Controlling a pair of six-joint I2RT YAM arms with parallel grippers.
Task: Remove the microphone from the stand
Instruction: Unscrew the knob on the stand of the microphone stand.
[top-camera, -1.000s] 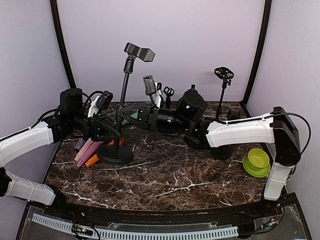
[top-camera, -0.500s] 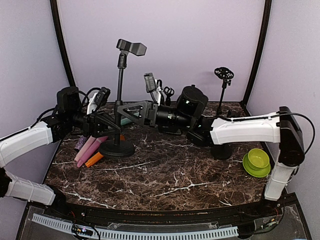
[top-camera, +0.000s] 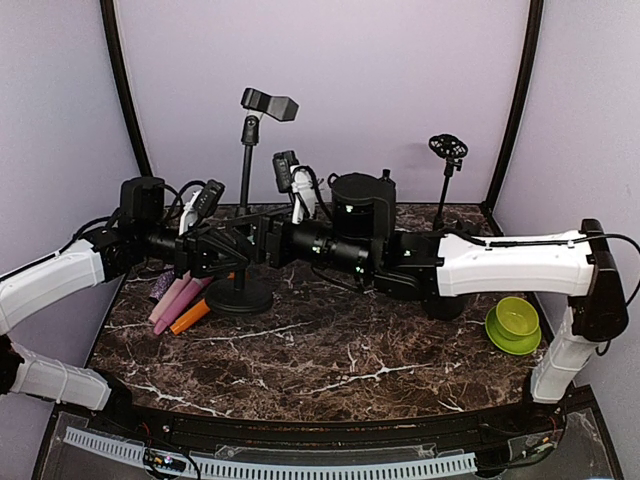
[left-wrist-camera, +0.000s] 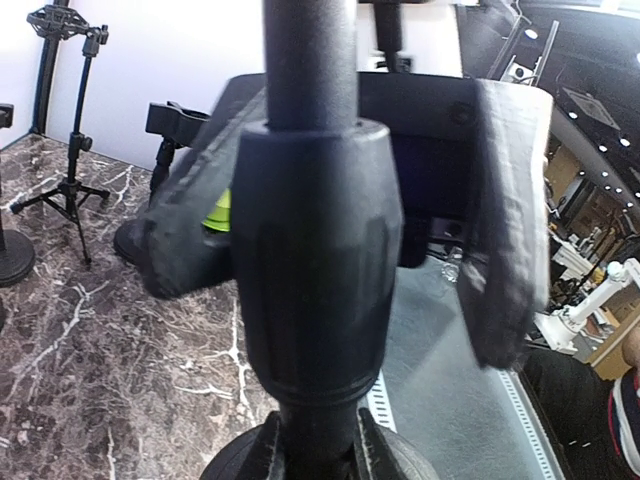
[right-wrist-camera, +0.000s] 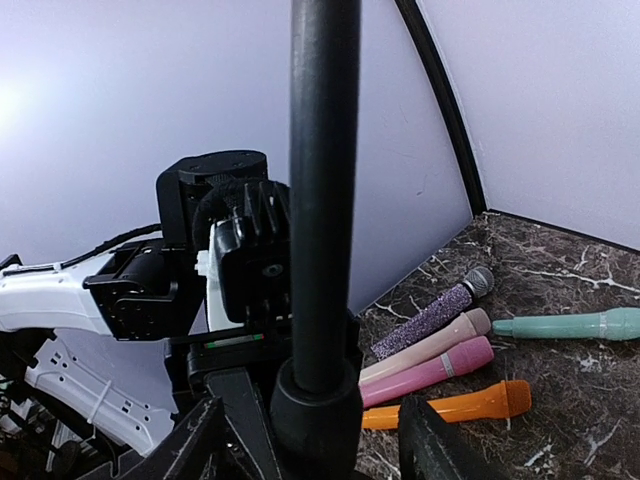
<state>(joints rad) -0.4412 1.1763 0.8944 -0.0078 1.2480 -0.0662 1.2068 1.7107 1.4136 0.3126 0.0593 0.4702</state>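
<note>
- The stand (top-camera: 246, 180) was held upright in the air above the left of the table (top-camera: 350, 370). Its top clip (top-camera: 270, 103) was empty, so the removal looked done.
- The left gripper (left-wrist-camera: 320, 455) was clenched low on the stand's pole. The right gripper (right-wrist-camera: 320, 445) straddled the pole, jaws apart, grasping nothing.
- The next move probably called for closing the right gripper on the pole.
- Five microphones (right-wrist-camera: 440, 365) lay on the table; which was the task's was unclear.
- No writing was readable.

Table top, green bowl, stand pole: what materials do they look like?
The table top: dark marble pattern with white veins, slight gloss; real stone or laminate, cannot tell. The green bowl: even lime colour, soft sheen, likely plastic. The stand pole: smooth matte black tube, probably painted metal.
</note>
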